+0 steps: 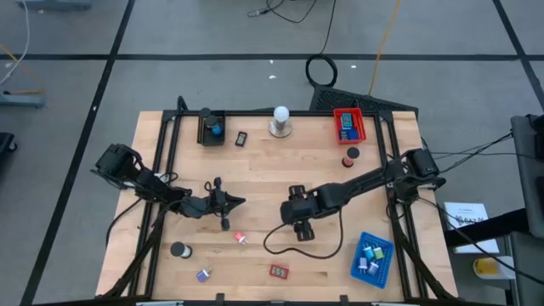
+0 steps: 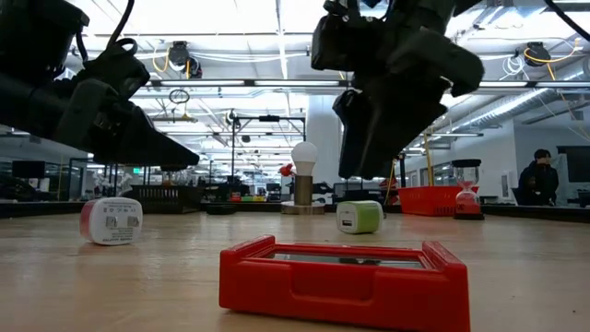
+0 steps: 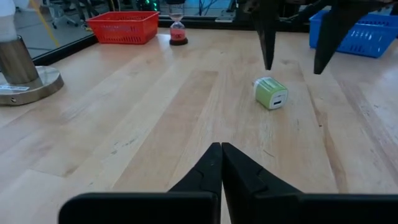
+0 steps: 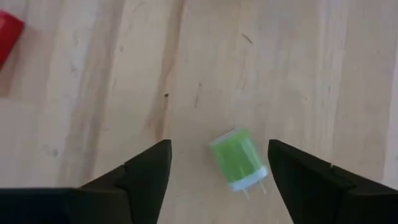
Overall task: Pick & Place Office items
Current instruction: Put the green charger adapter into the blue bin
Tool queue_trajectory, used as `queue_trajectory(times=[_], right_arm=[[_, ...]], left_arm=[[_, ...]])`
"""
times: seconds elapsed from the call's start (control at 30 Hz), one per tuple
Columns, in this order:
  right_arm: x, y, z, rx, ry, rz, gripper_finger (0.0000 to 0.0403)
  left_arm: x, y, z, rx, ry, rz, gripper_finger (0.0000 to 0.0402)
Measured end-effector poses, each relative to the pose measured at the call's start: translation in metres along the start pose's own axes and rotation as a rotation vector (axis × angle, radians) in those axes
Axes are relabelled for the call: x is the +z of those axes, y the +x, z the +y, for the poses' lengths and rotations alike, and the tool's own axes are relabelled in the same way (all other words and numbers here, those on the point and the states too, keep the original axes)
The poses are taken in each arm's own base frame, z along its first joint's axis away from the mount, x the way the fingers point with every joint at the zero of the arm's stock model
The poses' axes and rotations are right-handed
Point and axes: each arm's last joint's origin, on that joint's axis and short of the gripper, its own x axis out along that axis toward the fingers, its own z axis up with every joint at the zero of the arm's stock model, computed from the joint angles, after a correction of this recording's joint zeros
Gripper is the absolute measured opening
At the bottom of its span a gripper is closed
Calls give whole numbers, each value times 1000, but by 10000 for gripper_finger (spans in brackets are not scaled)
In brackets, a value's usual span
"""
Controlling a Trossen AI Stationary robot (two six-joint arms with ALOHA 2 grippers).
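Wooden bench [image 1: 255, 170] seen from above, with two dark robot arms reaching over its middle. The right gripper [image 4: 217, 165] hovers over the centre of the bench with its fingers spread wide, pointing down at a small green and white plug adapter [image 4: 238, 158] that lies on the wood between them, untouched. This adapter is a rounded block, green with a white face and two short metal prongs sticking out of one end. The left gripper [image 3: 221, 165] waits over the left-centre of the bench, fingers pressed together and holding nothing.

Judging by how things lie, the sorting is partly done. A blue tray [image 1: 372, 259] near the front right corner already holds several small pieces, a red tray [image 1: 348, 125] at the back right holds a blue piece, and a black tray [image 1: 211, 127] at the back left holds another.

Still loose on the bench: a pink and white adapter [image 1: 240, 238], a red flat case [image 1: 279, 271] near the front edge, a purple piece [image 1: 203, 274], a dark round roll [image 1: 178, 250], a black piece [image 1: 241, 138] and a red hourglass [image 1: 350, 157].
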Motion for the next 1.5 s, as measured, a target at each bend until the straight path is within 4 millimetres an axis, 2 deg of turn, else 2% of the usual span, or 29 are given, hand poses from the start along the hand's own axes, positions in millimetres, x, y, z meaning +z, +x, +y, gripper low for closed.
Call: queue_trajectory(times=[0.2,0.27,0.43,0.57,0.77,0.87,1.0,1.13,1.3,1.5], right_arm=[[-9,13,-10,-14,11,28,258],[-9,23,-13,-16,13,-2,253],[-20,42,-16,1,-1,97,237],[-19,43,-16,28,10,86,210],[-19,39,-16,27,37,86,133],[-19,37,-16,26,62,96,127],[-23,13,-8,25,120,147,127],[-29,-24,5,18,234,176,127],[-45,-64,27,-38,610,237,129],[-78,-98,70,-110,891,409,130]], left_arm=[[0,0,0,0,-2,0,27],[0,0,0,0,-2,0,25],[0,0,0,0,0,1,7],[-1,0,0,1,3,5,6],[-1,0,0,1,2,5,24],[-1,0,0,1,2,5,19],[-1,0,0,1,1,5,5],[0,0,0,1,0,5,12],[-1,0,0,3,-10,6,29],[0,0,0,3,-13,5,30]])
